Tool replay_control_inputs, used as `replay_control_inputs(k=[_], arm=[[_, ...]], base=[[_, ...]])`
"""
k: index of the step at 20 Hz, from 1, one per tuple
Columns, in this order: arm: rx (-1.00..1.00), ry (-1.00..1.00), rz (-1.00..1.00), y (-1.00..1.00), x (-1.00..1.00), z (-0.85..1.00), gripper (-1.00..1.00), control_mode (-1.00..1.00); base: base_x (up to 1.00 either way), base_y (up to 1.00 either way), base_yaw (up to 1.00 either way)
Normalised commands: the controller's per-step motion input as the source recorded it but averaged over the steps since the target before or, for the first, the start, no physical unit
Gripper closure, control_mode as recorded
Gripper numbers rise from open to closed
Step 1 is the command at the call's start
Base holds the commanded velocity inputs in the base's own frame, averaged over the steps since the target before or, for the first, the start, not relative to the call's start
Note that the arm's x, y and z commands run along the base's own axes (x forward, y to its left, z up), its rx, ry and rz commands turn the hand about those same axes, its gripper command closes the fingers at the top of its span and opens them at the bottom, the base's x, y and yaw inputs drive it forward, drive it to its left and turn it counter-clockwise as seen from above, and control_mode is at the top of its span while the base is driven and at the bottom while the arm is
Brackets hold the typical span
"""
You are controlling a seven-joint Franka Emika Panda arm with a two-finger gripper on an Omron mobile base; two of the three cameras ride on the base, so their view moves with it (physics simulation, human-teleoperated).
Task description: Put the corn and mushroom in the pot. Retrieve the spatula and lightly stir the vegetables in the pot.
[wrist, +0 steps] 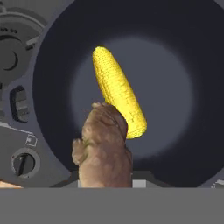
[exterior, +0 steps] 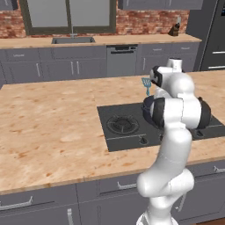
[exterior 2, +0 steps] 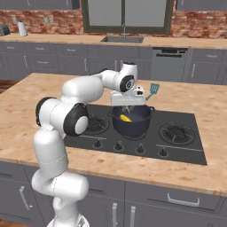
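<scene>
While my gripper (exterior 2: 127,107) pinched the greyish-brown mushroom (wrist: 104,146) above the deep dark blue-grey pot (exterior 2: 131,125) — yellow corn cob (wrist: 118,92) inside — best practice was: release low, centred, beside the cob.

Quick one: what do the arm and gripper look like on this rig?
Glossy white, rounded arm links with dark grey or black joint rings, the biggest at the elbow. White box-shaped hand with small dark marks on its face; the gripper has two small light grey fingers. No loose cables visible.
</scene>
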Motion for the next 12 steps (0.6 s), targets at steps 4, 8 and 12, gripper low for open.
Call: replay_control_inputs(k=[4,8,12], arm=[[0.00,0.02,0.00,-0.24,0.55,-0.14,1.00,-1.00],[0.00,0.00,0.00,-0.05,0.03,-0.21,1.00,-1.00],[0.00,0.00,0.00,-0.05,0.10,-0.19,1.00,-1.00]], base=[[0.00,0.00,0.00],[0.00,0.00,0.00],[0.00,0.00,0.00]])
